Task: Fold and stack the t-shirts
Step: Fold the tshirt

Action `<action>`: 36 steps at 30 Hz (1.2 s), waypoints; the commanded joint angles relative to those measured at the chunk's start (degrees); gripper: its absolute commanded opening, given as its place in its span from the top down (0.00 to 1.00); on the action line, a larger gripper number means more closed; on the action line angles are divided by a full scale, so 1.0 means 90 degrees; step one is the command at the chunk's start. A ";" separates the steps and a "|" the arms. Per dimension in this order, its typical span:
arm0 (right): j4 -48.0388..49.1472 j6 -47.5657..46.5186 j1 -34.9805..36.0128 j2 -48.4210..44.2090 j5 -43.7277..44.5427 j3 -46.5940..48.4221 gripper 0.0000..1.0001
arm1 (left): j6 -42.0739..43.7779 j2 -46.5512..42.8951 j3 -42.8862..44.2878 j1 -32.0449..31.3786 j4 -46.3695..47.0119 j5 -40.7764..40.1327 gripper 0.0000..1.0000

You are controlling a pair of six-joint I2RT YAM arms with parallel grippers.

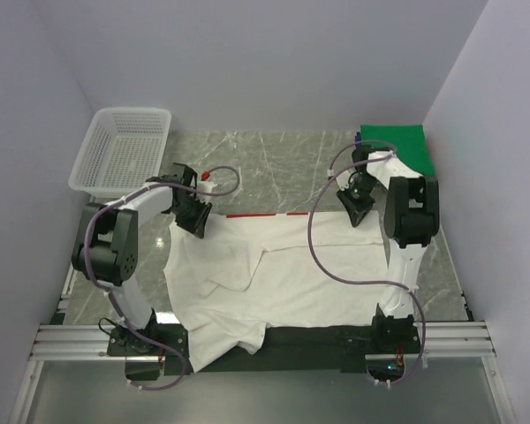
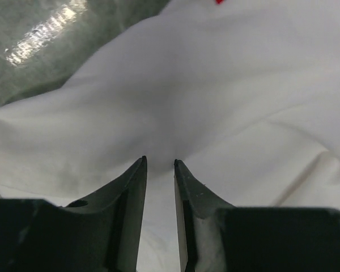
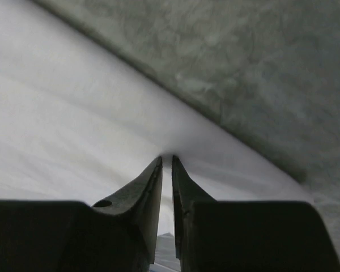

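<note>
First fold of the white tee (image 1: pixel 274 283): it lies open and rumpled across the middle of the tabletop (image 1: pixel 274 168), its 6 o'clock edge hanging off the near side. A folded green tee (image 1: pixel 396 143) sits at 1 o'clock and the basket (image 1: pixel 124 150) at 11 o'clock.

The left claw (image 1: pixel 194 216) is at the tee's 10 o'clock corner and the right claw (image 1: pixel 357 210) at its 2 o'clock corner. Both arms reach forward with bent elbows and wrists tipped down onto the cloth.

The right jaws are nearly closed, pinching the tee's far edge, which tents up to the tips. The left jaws stand a little apart where the cloth puckers; I cannot tell if they grip.

Next, probably: get both pinches firm, then lift evenly and carry the far edge toward 6 o'clock.
</note>
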 commanded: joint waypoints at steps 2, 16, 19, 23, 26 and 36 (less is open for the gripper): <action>0.0029 0.0409 0.0114 0.0669 0.0558 0.0801 0.83 | -0.0193 0.0496 0.0458 0.0242 0.0284 -0.0355 0.69; 0.0312 0.1034 0.0416 0.2261 0.1232 0.3644 0.86 | -0.0193 0.2956 0.3773 0.1199 -0.0075 -0.0551 0.70; 0.0175 0.1171 0.0495 0.2283 0.1018 0.4251 0.80 | 0.0050 0.3017 0.4363 0.1268 -0.0437 0.0122 0.63; 0.0360 0.1065 0.0602 0.1357 0.0316 0.3279 0.70 | 0.0635 0.2305 0.4064 0.1249 -0.0789 0.1254 0.57; 0.0409 0.0859 0.0846 0.0487 -0.0563 0.2515 0.67 | 0.0608 0.1534 0.3293 0.1258 -0.0751 0.1753 0.56; 0.1316 0.1094 0.2857 -0.0638 -0.1366 0.1274 0.70 | 0.0129 -0.0078 0.1271 0.1317 -0.0741 0.1608 0.56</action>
